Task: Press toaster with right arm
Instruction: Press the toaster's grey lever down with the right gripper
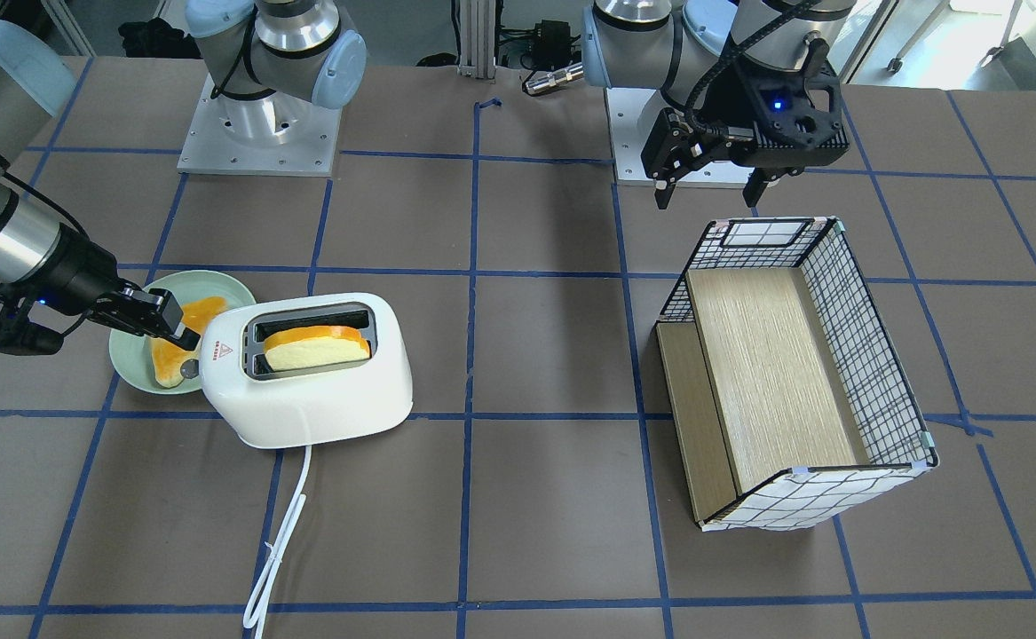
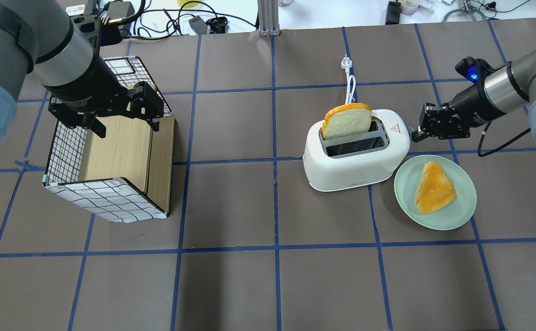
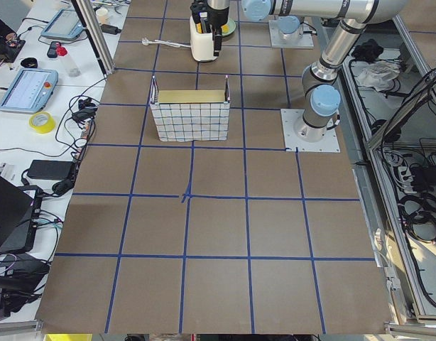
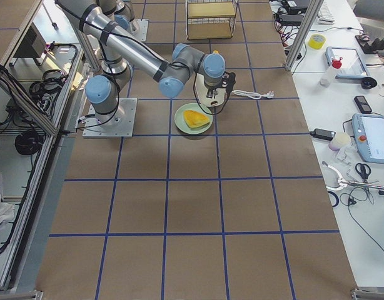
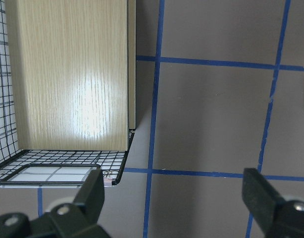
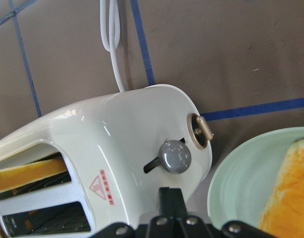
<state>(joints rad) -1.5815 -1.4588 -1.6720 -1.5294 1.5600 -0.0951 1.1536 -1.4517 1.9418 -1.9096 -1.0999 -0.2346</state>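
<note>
The white toaster (image 2: 357,154) stands right of the table's middle, with a slice of toast (image 2: 346,120) standing up in one slot. It also shows in the front view (image 1: 304,390). My right gripper (image 2: 415,134) is shut and empty at the toaster's end face, by the red triangle mark. In the right wrist view its shut tips (image 6: 170,192) sit just short of the grey lever knob (image 6: 174,156); I cannot tell if they touch. My left gripper (image 2: 125,125) is open and empty above the wire basket (image 2: 65,147).
A pale green plate (image 2: 405,181) with a second piece of toast (image 2: 434,187) lies right beside the toaster, below my right gripper. The toaster's white cord (image 2: 350,82) runs away from the robot. The wire basket with its wooden shelf (image 1: 775,373) lies on the left arm's side.
</note>
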